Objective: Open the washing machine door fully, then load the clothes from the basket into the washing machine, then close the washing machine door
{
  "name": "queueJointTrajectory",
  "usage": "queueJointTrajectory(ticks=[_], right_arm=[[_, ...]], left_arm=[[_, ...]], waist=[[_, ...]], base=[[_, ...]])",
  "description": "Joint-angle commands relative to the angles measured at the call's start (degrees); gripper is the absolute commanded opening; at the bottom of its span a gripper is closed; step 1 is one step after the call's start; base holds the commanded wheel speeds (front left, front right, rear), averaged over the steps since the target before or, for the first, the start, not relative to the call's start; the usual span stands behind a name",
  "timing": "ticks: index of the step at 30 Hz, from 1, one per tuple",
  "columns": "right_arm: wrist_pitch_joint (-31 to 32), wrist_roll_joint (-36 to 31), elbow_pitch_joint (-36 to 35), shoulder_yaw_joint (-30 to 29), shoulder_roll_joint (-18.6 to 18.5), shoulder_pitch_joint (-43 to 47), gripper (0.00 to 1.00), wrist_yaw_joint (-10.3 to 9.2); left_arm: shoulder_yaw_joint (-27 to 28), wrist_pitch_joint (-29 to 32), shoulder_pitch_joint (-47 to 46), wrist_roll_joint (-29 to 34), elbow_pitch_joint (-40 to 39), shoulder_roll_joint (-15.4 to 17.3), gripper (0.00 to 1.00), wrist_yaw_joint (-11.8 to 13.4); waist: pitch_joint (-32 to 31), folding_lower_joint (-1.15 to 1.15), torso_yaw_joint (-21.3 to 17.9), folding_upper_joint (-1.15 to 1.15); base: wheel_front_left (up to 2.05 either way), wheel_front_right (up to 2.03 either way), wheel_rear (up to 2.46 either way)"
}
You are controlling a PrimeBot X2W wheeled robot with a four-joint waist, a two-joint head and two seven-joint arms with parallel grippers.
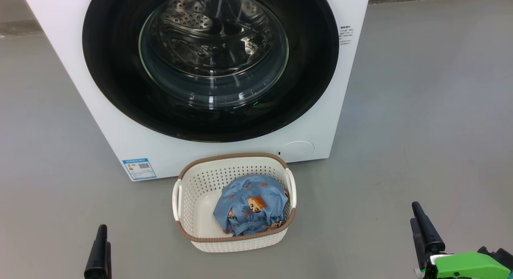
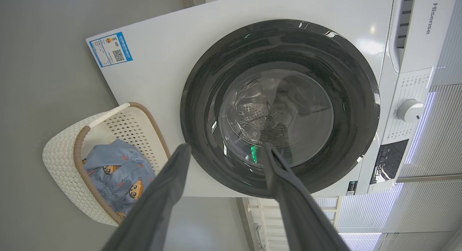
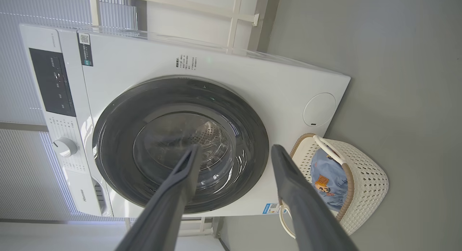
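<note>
The white washing machine [image 1: 76,66] stands straight ahead, and its round black-rimmed door [image 1: 112,70] lies shut flat against the front, the steel drum showing through the glass. On the floor just before it sits the cream basket [image 1: 232,155] holding the blue bear-print clothes [image 1: 250,203] bunched at its right side. My left gripper [image 2: 225,147] is open and empty, low at the left [image 1: 102,231], well short of the basket. My right gripper [image 3: 236,149] is open and empty too, low at the right [image 1: 416,215]. Both wrist views face the door [image 2: 202,99] [image 3: 115,142] from a distance.
Grey floor [image 1: 421,110] spreads open on both sides of the machine and basket. A blue energy sticker [image 1: 139,168] and a round cap [image 1: 296,150] mark the machine's lower front. The control panel with its knob [image 2: 409,110] and ribbed white blinds [image 2: 433,193] show in the wrist views.
</note>
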Motion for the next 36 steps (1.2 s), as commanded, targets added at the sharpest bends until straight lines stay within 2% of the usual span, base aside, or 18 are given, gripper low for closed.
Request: queueJointTrajectory(ticks=[1,19,36], right_arm=[[-0.7,-1.6,-1.6,0.9,-0.9,-2.7,1.0,0.02],[-3.5,-15.4,-2.7,2.8,-2.6,-4.2,1.0,0.03],[-6.4,-30.5,-2.6,6.2,-4.5,-5.6,1.0,0.05]], left_arm=[[0.2,-0.7,-2.1,1.6,-2.3,1.0,1.0,-0.1],[-1.0,-3.6,-2.0,14.8,-3.7,2.6,1.0,-0.1],[-2.4,-6.4,-1.4,30.1,-4.1,4.4,1.0,-0.1]], waist=[[0.0,0.0,0.0,0.0],[0.1,0.0,-0.2,0.0],[-0.3,0.0,-0.2,0.0]], base=[[0.0,0.0,0.0],[0.0,0.0,0.0],[0.0,0.0,0.0]])
